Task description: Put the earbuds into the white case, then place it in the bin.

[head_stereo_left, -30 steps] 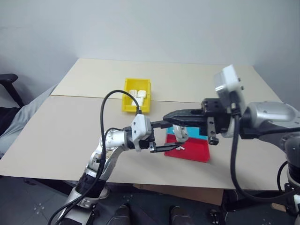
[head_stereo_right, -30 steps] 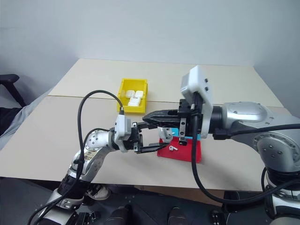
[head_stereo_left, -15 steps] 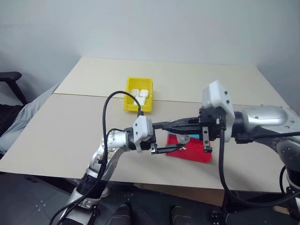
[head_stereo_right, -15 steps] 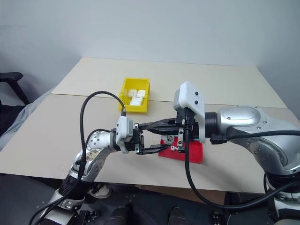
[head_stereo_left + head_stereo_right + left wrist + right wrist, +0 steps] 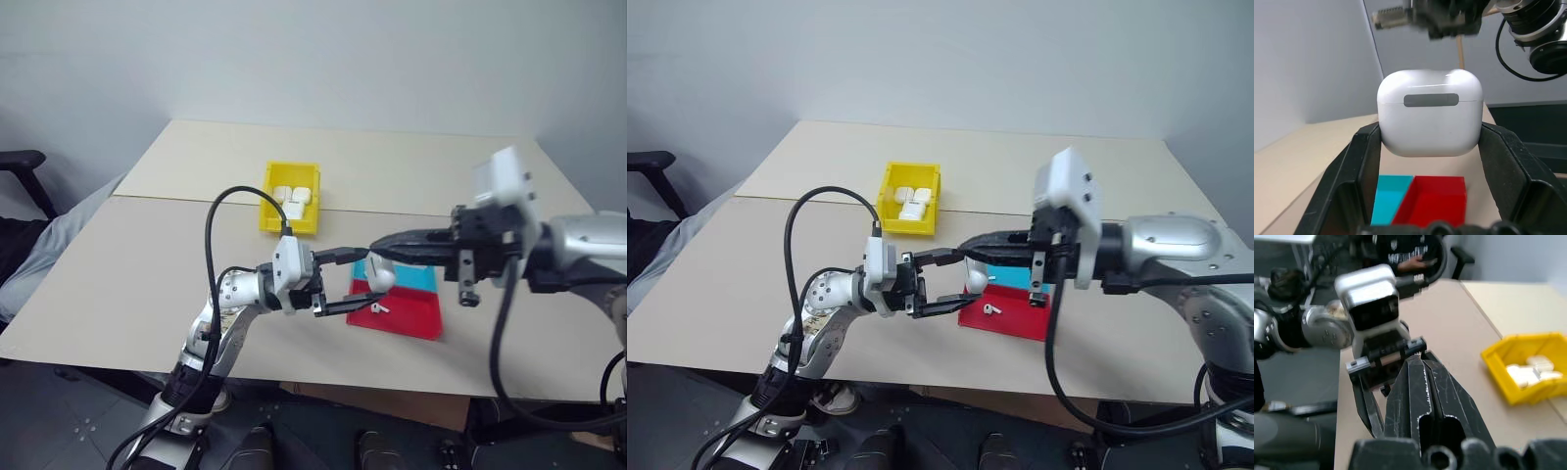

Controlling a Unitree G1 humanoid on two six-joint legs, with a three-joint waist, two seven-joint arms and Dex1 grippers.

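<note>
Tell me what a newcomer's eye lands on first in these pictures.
First, the white case clamped shut-lidded between the left gripper's black fingers, held in the air over the red and teal tray. Close beside it, the right gripper points at it with its fingers shut. Farther back on the table, the yellow bin holds more white cases.

My beige worktop [image 5: 147, 255] spreads ahead of me, with a seam across its middle. A shallow red and teal tray [image 5: 416, 311] sits near its front edge. At nine o'clock, off the worktop, a black chair arm [image 5: 18, 164] shows.
</note>
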